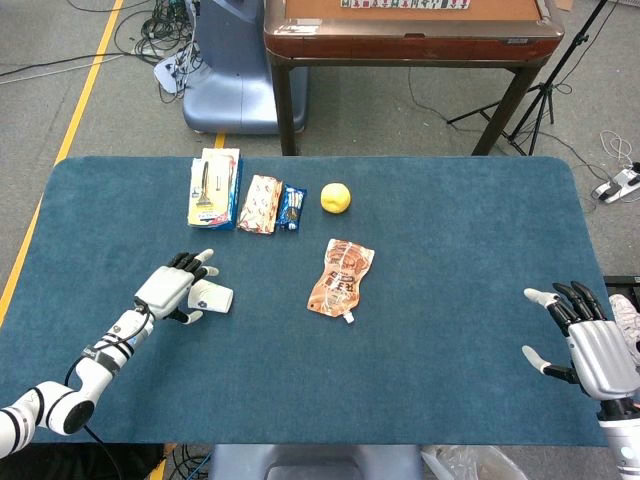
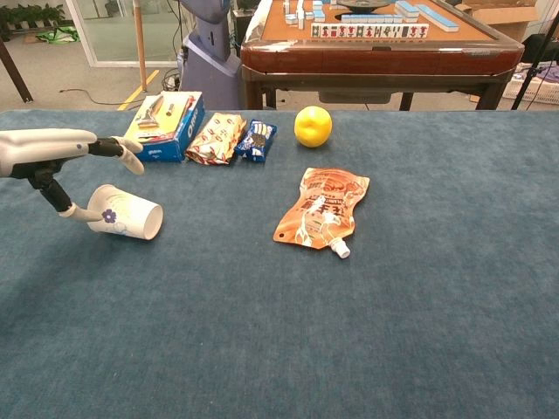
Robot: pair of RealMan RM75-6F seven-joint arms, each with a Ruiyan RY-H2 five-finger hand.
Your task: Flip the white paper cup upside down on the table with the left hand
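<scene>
- The left hand (image 2: 52, 155) is being held spread above the white paper cup (image 2: 127, 212), one fingertip touching its mouth end, nothing gripped.
- The cup is lying sideways near the table's (image 2: 367, 349) left edge.
- A wrap around the wall is being called for, then tipping mouth-down.
- "OREO" is being read on the blue box (image 2: 164, 120).

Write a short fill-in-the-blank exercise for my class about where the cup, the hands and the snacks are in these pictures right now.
1. The white paper cup lies on its ____ on the table.
2. The ____ hand is at the cup.
3. The right hand holds ____.
4. The yellow fruit sits beyond the ____ pouch.

Missing words: side; left; nothing; orange
</scene>
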